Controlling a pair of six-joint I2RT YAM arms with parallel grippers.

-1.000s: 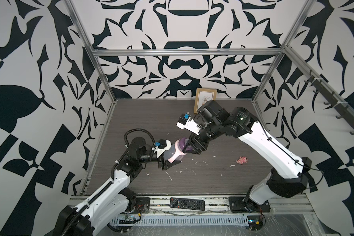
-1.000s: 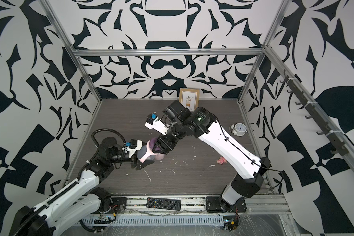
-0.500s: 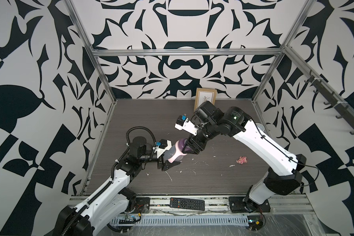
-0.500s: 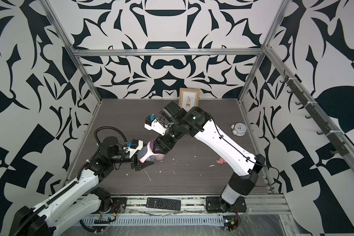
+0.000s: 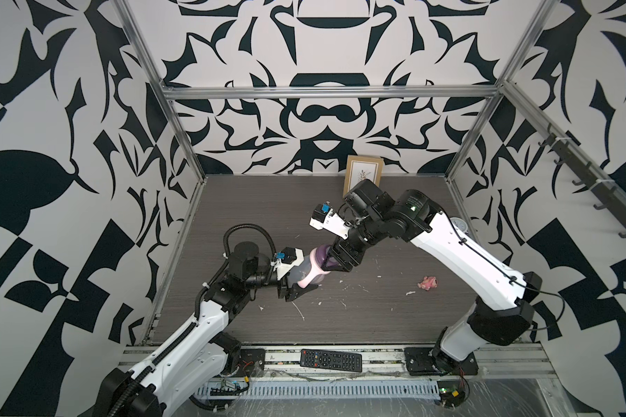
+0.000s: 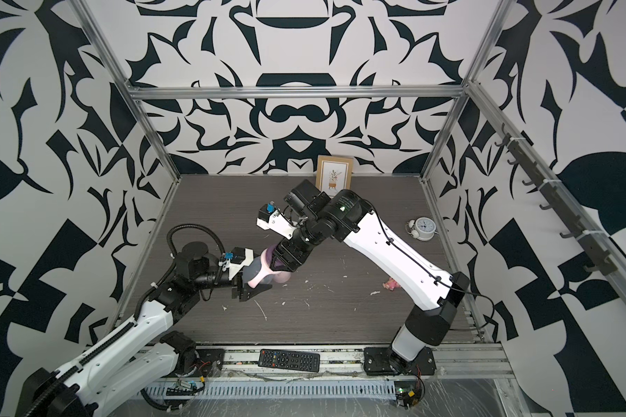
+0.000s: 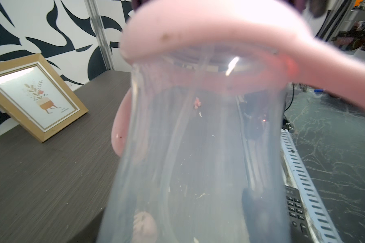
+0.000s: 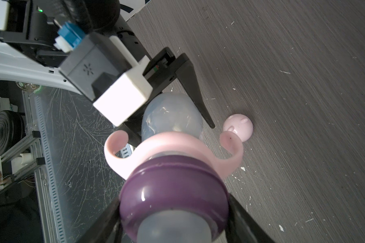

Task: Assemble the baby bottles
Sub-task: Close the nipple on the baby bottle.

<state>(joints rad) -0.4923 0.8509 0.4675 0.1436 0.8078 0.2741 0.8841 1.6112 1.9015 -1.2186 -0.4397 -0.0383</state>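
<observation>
Gripping bottle [image 8: 171,113] w/ left gripper [image 5: 299,279]; right gripper [image 5: 331,261] clamped on purple collar [image 8: 173,189]; pink cap [image 6: 282,277] on table [image 5: 376,317], just right of bottle.

You're in a robot lab cell: silver aluminium frame rail [image 5: 326,92] at twelve o'clock, black-and-white patterned wall panels [image 5: 69,162] around a dark wood-grain bench [image 5: 268,202].

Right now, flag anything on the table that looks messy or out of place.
White scraps litter the tabletop like a spill. The pink domed cap lies loose on it, not yet fitted. A remote control sits on the front rail.
</observation>
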